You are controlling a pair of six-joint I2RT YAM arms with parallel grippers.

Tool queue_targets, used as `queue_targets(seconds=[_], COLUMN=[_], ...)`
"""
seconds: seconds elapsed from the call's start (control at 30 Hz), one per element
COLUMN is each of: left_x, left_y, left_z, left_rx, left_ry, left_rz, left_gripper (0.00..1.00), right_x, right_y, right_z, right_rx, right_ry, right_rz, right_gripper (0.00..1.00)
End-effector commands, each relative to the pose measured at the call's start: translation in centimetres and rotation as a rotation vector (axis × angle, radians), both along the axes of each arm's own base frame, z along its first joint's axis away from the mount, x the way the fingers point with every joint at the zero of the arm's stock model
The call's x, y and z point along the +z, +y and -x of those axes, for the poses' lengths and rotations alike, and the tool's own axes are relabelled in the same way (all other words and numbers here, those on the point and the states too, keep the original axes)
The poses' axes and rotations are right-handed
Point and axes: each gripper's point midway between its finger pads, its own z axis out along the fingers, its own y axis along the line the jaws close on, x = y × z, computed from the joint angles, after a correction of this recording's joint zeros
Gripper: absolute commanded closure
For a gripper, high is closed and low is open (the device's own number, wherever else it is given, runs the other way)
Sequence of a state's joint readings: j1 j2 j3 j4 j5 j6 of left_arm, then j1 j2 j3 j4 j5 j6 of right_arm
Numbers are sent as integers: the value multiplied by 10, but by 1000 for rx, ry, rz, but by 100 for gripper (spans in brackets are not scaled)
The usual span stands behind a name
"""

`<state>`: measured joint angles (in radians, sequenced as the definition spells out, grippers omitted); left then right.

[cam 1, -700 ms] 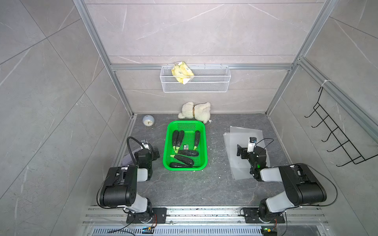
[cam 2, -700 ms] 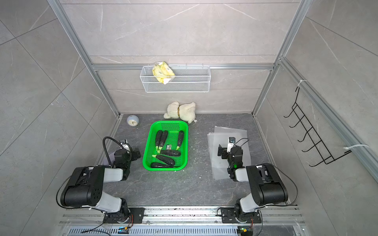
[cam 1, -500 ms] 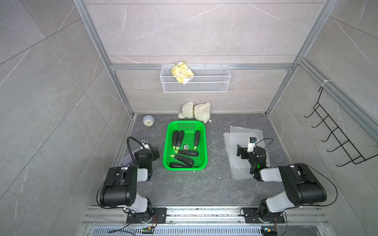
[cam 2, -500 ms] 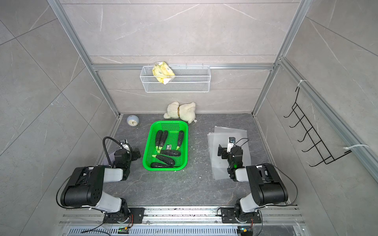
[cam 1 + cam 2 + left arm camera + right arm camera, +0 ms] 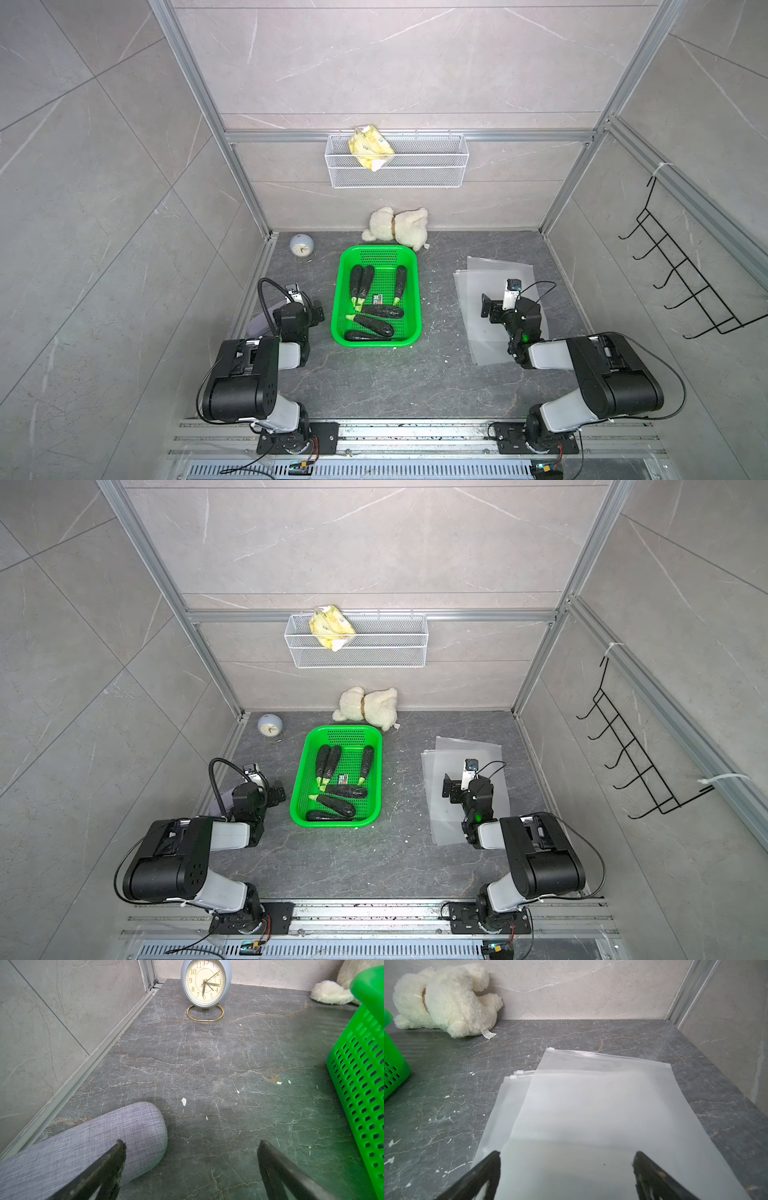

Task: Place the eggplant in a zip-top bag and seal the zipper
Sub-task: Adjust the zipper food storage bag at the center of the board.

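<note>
Left arm [image 5: 245, 374] and right arm [image 5: 598, 374] both sit folded low at the front of the desk [image 5: 436, 374]. Left tool [image 5: 192, 1144] is spread wide and empty, beside the basket [image 5: 378, 248]. Right tool [image 5: 566, 1154] is spread wide too, over the bags [image 5: 591, 1105]. Eggplants [image 5: 382, 311] lie in the basket, between the tools.

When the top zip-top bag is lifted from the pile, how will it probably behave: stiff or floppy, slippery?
The top zip-top bag looks thin and lies fully flat, so it will probably droop when lifted. Resting on the other bags, it may slide, or drag one along. It seems empty, so likely very light.
</note>
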<state>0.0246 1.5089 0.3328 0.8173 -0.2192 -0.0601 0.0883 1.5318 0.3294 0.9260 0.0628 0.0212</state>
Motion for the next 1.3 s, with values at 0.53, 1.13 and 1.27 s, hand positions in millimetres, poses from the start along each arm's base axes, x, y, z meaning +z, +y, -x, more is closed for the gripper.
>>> queue_targets(seconds=[0.53, 1.13, 1.27], left_x=[62, 145, 144], left_y=[18, -48, -71], left_z=[3, -16, -23], left_rx=[100, -102, -156], left_ry=[-107, -86, -70], left_rz=[-11, 259, 334], left_gripper=[2, 1, 1], right_x=[38, 94, 84], right_y=[-9, 35, 40], right_z=[-7, -33, -44], right_rx=[-49, 0, -26], right_ry=[14, 297, 330], right_rz=[21, -194, -210], right_gripper=[0, 0, 1])
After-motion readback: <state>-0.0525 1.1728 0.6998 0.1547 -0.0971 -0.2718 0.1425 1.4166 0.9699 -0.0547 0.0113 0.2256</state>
